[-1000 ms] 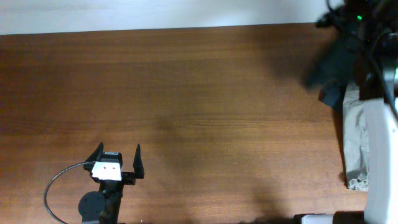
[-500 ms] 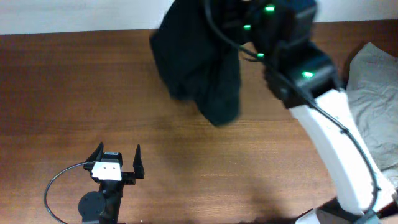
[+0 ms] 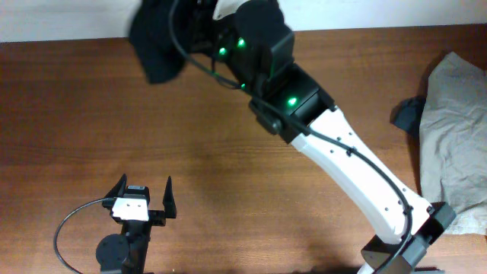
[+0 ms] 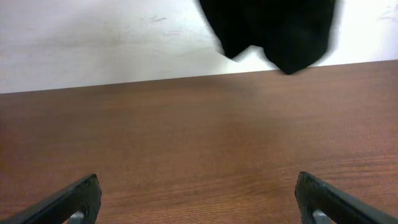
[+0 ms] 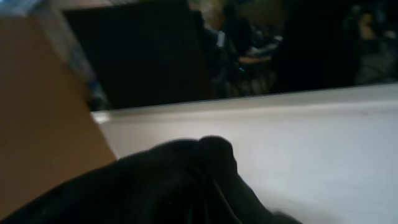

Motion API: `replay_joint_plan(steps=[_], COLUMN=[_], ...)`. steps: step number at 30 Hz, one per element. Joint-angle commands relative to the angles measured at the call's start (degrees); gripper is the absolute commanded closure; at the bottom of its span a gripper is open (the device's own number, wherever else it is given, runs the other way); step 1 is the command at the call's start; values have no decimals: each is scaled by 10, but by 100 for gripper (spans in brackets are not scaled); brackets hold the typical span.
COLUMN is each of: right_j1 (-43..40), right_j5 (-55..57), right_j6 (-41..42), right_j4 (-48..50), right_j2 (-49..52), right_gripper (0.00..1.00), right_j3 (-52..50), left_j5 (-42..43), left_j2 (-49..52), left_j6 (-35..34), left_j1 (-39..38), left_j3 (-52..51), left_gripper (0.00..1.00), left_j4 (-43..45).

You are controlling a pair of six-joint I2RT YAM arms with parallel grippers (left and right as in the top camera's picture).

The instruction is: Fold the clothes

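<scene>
The black shorts hang bunched in the air over the table's far left edge, carried by my right arm, which reaches diagonally across the table. In the right wrist view the black fabric fills the bottom and hides the fingers. In the left wrist view the shorts dangle above the far table edge against the white wall. My left gripper is open and empty near the front left, low over the wood, far from the shorts.
A crumpled light grey cloth lies at the right edge with a small dark piece beside it. A cable loop curls left of the left arm. A white wall runs behind the table.
My right arm has swung from the far right across the table to the far left, carrying the black shorts with it. The left arm has not moved.
</scene>
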Motion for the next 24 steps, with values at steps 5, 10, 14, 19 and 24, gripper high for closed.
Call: replay_joint_plan(steps=[5, 10, 14, 19, 24], right_j1=[-81, -221, -276, -265, -248], right_j5=[118, 186, 168, 3, -259], right_j6=[50, 245, 223, -6, -175], right_j4=[-164, -436, -519, -515, -484], right_j2=[-32, -42, -31, 24, 133], right_gripper=[24, 2, 1, 1, 1], right_j3=[63, 65, 65, 62, 62], left_j5=[-4, -4, -4, -4, -4], left_j2=[-4, -4, -4, -4, -4], left_j6=[-8, -8, -8, -8, -8], left_j1=[3, 3, 3, 3, 3], left_j3=[-5, -5, -5, -5, -5], left_gripper=[1, 1, 1, 1, 1], left_j4=[1, 1, 1, 1, 1])
